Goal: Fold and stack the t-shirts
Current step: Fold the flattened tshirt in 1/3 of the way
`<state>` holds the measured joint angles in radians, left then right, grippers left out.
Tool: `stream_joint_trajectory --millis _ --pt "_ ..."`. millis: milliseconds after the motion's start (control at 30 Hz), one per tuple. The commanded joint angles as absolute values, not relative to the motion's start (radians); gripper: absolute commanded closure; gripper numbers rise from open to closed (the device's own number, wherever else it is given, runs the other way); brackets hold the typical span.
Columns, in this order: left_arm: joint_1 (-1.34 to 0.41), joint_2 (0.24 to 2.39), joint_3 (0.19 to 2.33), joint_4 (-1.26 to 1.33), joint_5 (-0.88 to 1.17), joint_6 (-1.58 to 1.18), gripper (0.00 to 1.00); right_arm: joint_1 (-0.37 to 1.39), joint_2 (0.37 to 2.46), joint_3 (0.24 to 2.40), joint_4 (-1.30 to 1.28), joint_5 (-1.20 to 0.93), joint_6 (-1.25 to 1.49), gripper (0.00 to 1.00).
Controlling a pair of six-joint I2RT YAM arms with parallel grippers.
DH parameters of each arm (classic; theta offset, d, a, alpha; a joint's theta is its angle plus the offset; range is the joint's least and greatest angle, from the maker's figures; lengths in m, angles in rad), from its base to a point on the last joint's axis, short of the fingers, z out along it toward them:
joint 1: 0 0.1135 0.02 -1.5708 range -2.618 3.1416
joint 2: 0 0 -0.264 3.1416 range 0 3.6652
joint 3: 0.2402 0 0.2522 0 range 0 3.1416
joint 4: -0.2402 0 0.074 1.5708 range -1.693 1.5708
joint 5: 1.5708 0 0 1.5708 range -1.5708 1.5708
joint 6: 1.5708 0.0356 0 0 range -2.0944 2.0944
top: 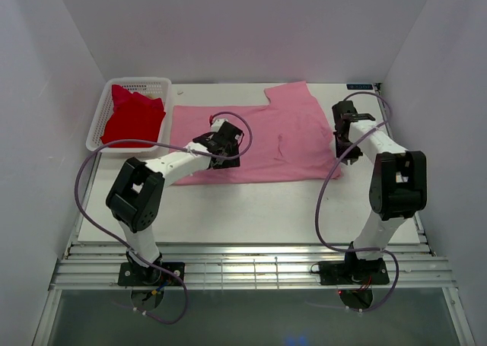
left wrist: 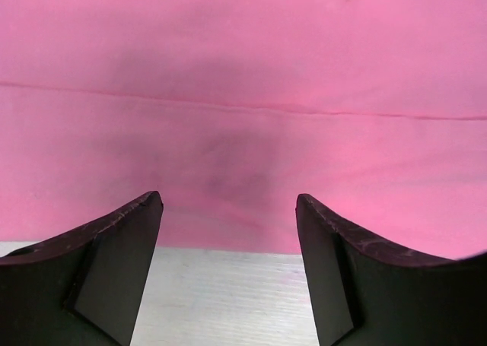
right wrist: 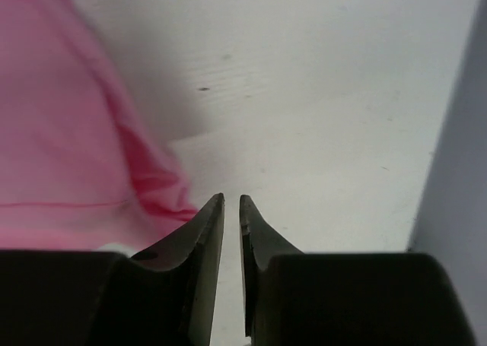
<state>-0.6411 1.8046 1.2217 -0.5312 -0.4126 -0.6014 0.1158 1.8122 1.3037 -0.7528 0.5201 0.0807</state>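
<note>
A light pink t-shirt (top: 259, 137) lies spread flat across the middle of the table, one sleeve toward the back. My left gripper (top: 217, 142) hovers over it with its jaws wide open and empty. In the left wrist view the pink t-shirt (left wrist: 243, 72) fills the picture, its edge meets bare table between the fingers, and the left gripper (left wrist: 228, 200) touches nothing. My right gripper (top: 342, 122) sits just off the shirt's right edge. The right gripper (right wrist: 232, 198) shows only a narrow gap with table behind it and no cloth in it; the pink t-shirt (right wrist: 53, 133) lies to its left. A bright red t-shirt (top: 131, 118) lies bunched in the basket.
A white mesh basket (top: 137, 81) stands at the back left corner, touching the pink shirt's left end. White walls close in the table on the left, back and right; the right wall (right wrist: 456, 171) is close to my right gripper. Bare table (top: 251, 209) lies in front of the shirt.
</note>
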Motion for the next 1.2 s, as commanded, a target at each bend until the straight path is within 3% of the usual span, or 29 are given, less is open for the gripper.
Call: stream_joint_trajectory --millis 0,133,267,400,433,533,1167 --pt "-0.644 1.727 1.321 -0.483 -0.356 -0.578 0.18 0.117 1.703 1.365 -0.675 0.143 0.114 0.8" --pt "-0.644 1.715 1.371 -0.485 -0.356 -0.574 0.17 0.118 1.686 1.312 -0.603 -0.09 0.144 0.92" --pt "-0.626 1.729 1.323 -0.509 -0.429 -0.555 0.21 0.118 1.772 1.305 -0.626 -0.12 0.158 0.92" --pt "-0.56 1.723 1.228 -0.509 -0.466 -0.564 0.47 0.118 1.841 1.33 -0.629 -0.078 0.156 0.92" --pt "-0.545 1.718 1.21 -0.505 -0.469 -0.563 0.59 0.117 1.851 1.341 -0.633 -0.071 0.158 0.92" --pt "-0.494 1.72 1.166 -0.492 -0.475 -0.542 0.73 0.115 1.894 1.385 -0.673 -0.04 0.164 0.92" --pt "-0.411 1.802 1.02 -0.543 -0.514 -0.586 0.89 0.115 1.89 1.266 -0.772 0.133 0.167 0.92"
